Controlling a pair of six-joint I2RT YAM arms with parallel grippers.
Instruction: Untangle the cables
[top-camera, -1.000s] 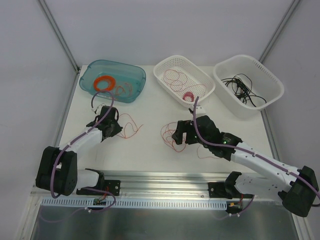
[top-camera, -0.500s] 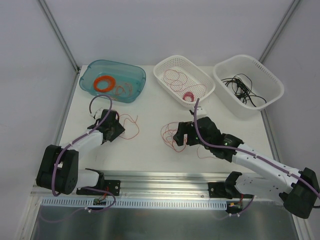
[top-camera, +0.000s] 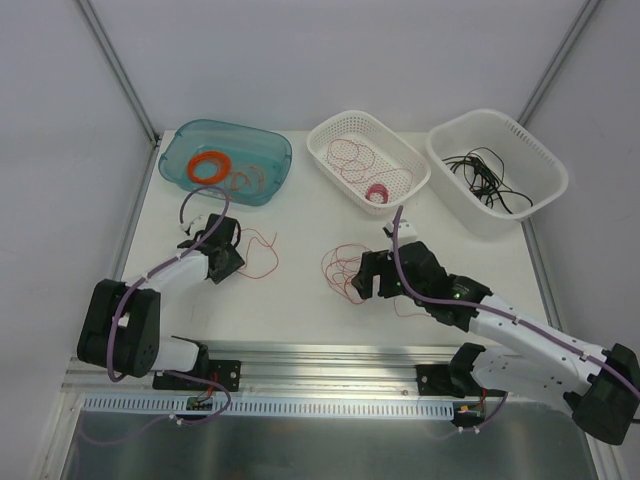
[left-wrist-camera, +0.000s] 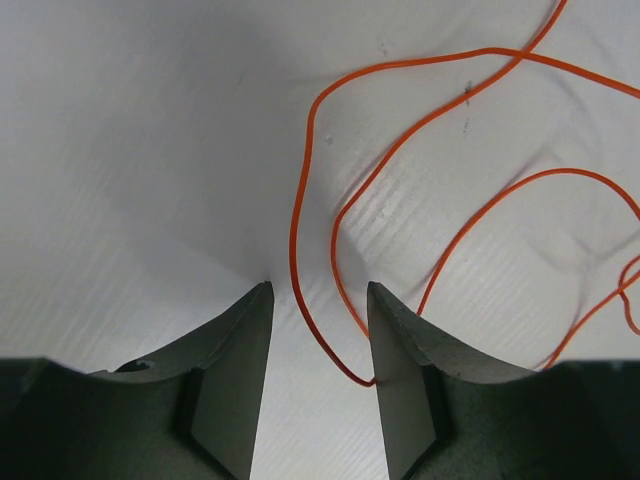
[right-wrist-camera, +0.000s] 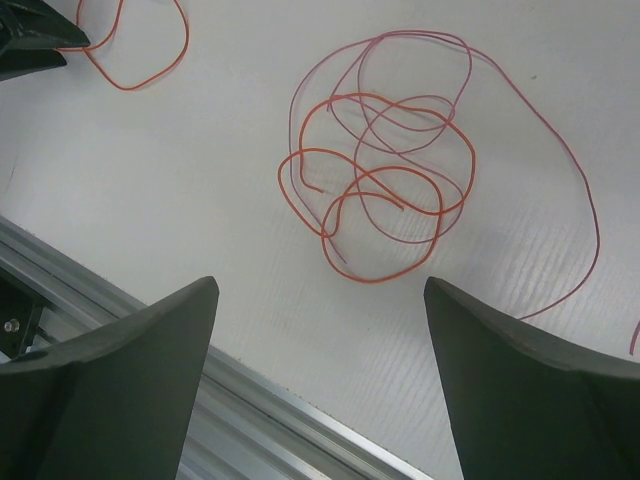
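Observation:
A loose orange cable (top-camera: 262, 255) lies on the white table at the left. My left gripper (top-camera: 232, 260) is open and low on the table. In the left wrist view one bend of this orange cable (left-wrist-camera: 330, 330) lies between the jaws of the left gripper (left-wrist-camera: 318, 290) and touches the right finger (left-wrist-camera: 400, 350). A tangle of orange and pinkish-red cables (top-camera: 342, 270) lies mid-table. My right gripper (top-camera: 366, 280) is wide open and empty, hovering just right of it. In the right wrist view the tangle (right-wrist-camera: 385, 200) lies ahead of the right gripper (right-wrist-camera: 318, 285).
At the back stand a teal bin (top-camera: 275, 150) with a thick orange ring (top-camera: 208, 166), a white basket (top-camera: 318, 155) with red wires and a pink spool (top-camera: 377, 193), and a second white basket (top-camera: 500, 114) with black cables (top-camera: 487, 180). An aluminium rail (top-camera: 330, 355) borders the near edge.
My right gripper has drawn back a little toward the near right, off the tangle. My left gripper has shifted slightly, staying at the orange cable's left end.

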